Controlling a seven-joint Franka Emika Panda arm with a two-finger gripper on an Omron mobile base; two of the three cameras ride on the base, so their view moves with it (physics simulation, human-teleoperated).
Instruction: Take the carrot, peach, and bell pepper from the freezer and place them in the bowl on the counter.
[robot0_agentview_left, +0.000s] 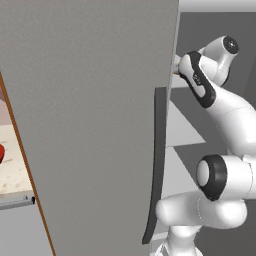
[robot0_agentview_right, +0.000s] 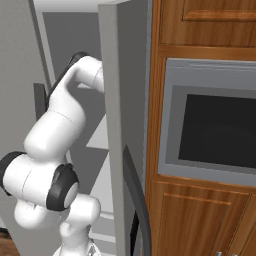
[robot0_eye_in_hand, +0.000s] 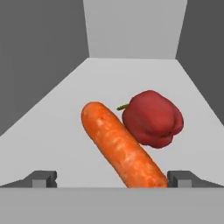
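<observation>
gripper (robot0_eye_in_hand: 112, 179): jaws spread wide, fingertips (robot0_eye_in_hand: 43, 178) at either side of the hand view, nothing pinched between them
carrot (robot0_eye_in_hand: 122, 146): lay on the white shelf (robot0_eye_in_hand: 52, 131), thick end nearest, running diagonally from between the fingertips away to the left; closer to the right fingertip than the left
bell pepper (robot0_eye_in_hand: 152, 118): red, just behind and right of the carrot, touching or nearly touching its side; short stem pointed left
arm (robot0_agentview_left: 220, 105): white, reached past the door edge into the freezer (robot0_agentview_right: 75, 50)
freezer door (robot0_agentview_left: 90, 125): grey, swung open, dark bar handle (robot0_agentview_left: 156, 165) on its edge
counter (robot0_agentview_left: 12, 165): beige, left of the door
bowl (robot0_agentview_left: 1, 152): red sliver at left edge, on the counter
oven (robot0_agentview_right: 215, 125): in wood cabinets (robot0_agentview_right: 200, 25), right of the freezer
</observation>
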